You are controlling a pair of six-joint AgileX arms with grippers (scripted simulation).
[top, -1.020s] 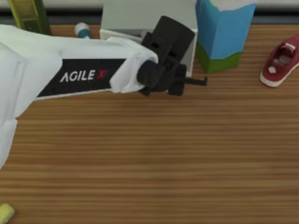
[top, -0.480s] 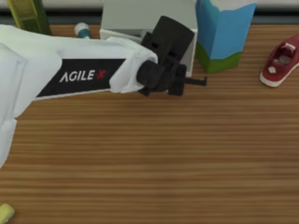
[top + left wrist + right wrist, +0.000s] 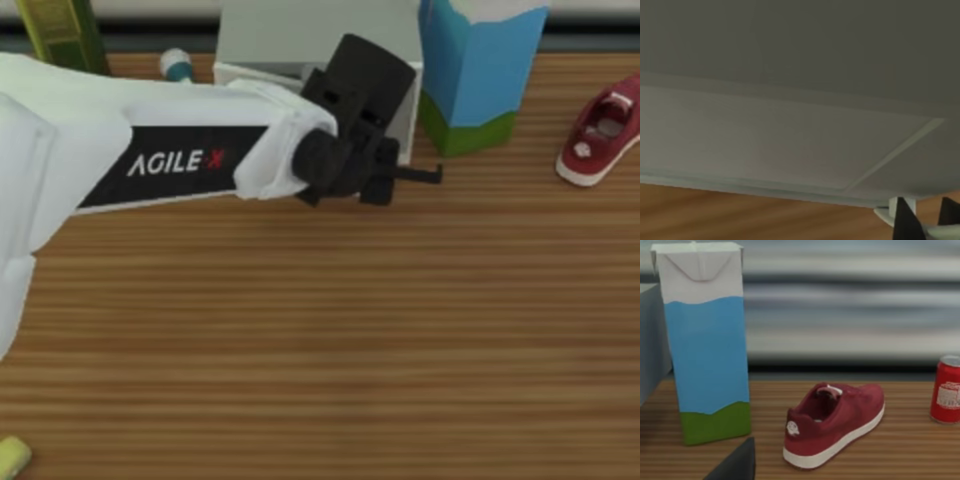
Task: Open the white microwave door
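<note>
The white microwave (image 3: 300,30) stands at the table's back, at the centre. Its door (image 3: 780,140) fills the left wrist view as a pale framed panel that looks flush with the body. My left arm reaches across from the left, and its gripper (image 3: 438,172) sits at the microwave's front right corner. In the left wrist view the two dark fingertips (image 3: 905,222) stand close together, with the door's pale handle strip (image 3: 885,214) running between them. Of my right gripper only one dark finger (image 3: 737,465) shows, in its own wrist view, low over the table in front of the carton.
A tall blue, white and green carton (image 3: 480,70) stands right beside the microwave. A red shoe (image 3: 600,135) lies at the far right, with a red can (image 3: 946,390) beyond it. A yellow-green box (image 3: 60,35) and a small white-teal item (image 3: 176,65) sit back left.
</note>
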